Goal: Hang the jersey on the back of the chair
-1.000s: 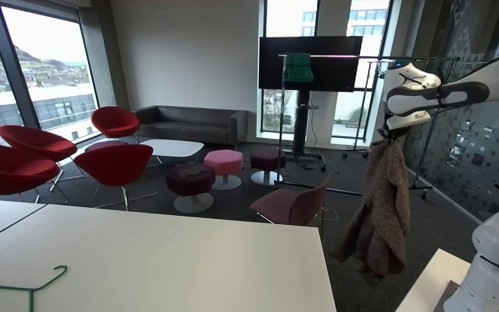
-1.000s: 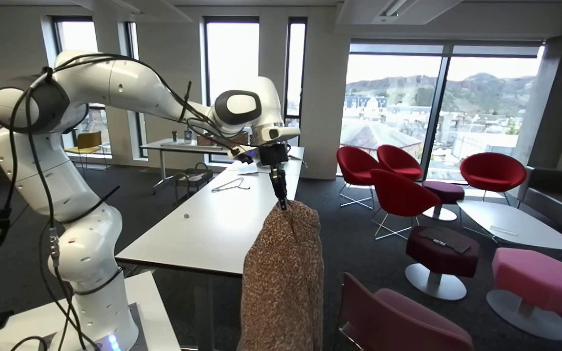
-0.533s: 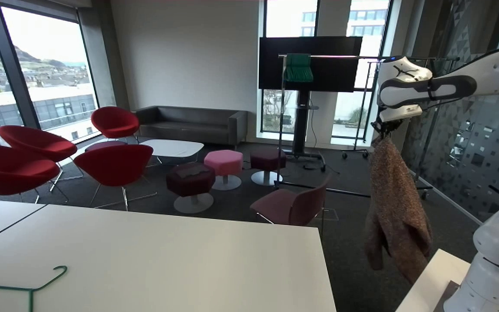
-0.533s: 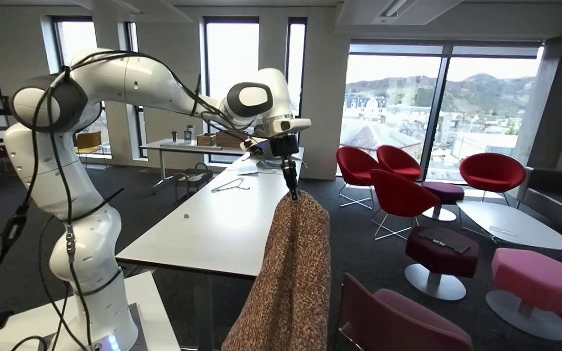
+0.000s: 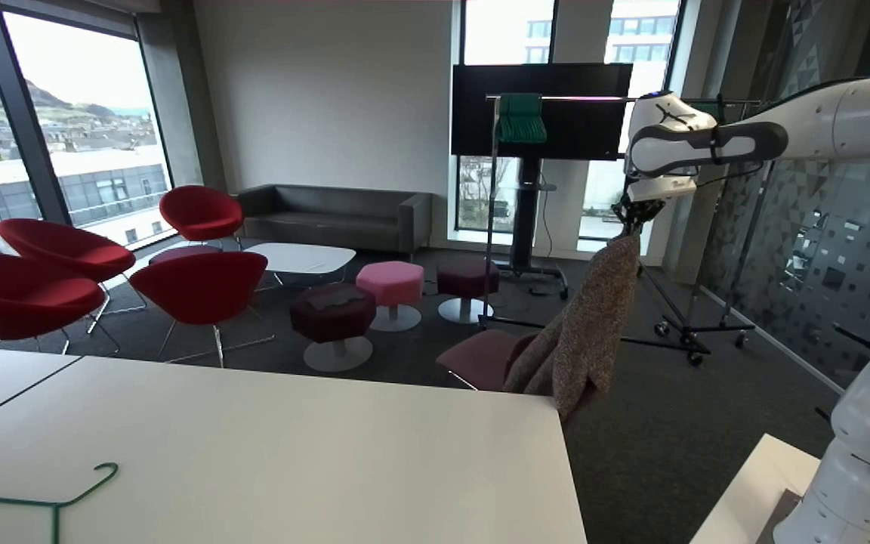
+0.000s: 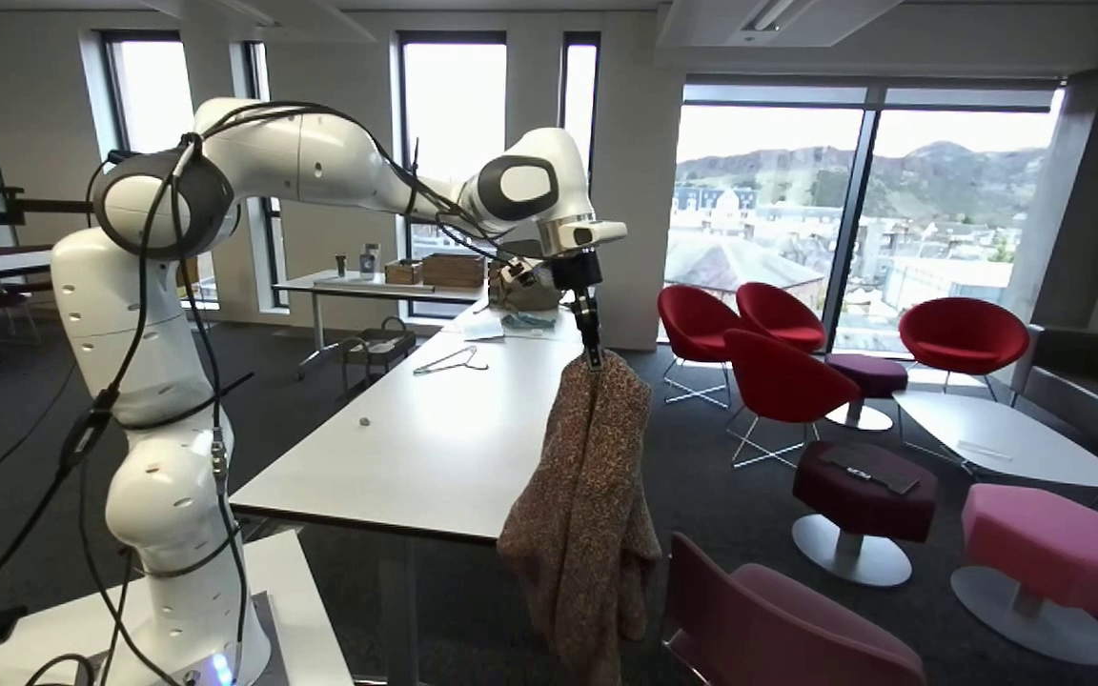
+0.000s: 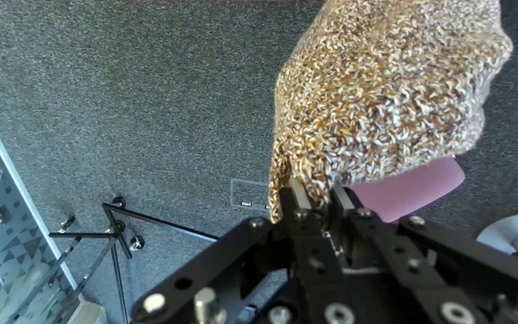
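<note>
In an exterior view the long white table (image 6: 420,467) runs from about seven o'clock in toward the centre. Over at nine o'clock there stands the white arm (image 6: 263,157), its far end tipped downward just above the middle. The maroon chair (image 6: 782,624) sits near five o'clock, its back turned my way. Next in size is the jersey (image 5: 592,321), a mottled brownish knit: in an exterior view it dangles toward seven o'clock from the jaws, with the chair at its eight o'clock and much of that back hidden behind it (whether cloth and upholstery touch, I can't tell from here). A green hanger (image 5: 55,505) lies on the table, out at eight o'clock in that view. Smallest, the jaws: they are clamped on the upper end of the jersey, and the wrist view shows knit pinched between them, spreading away toward one o'clock.
</note>
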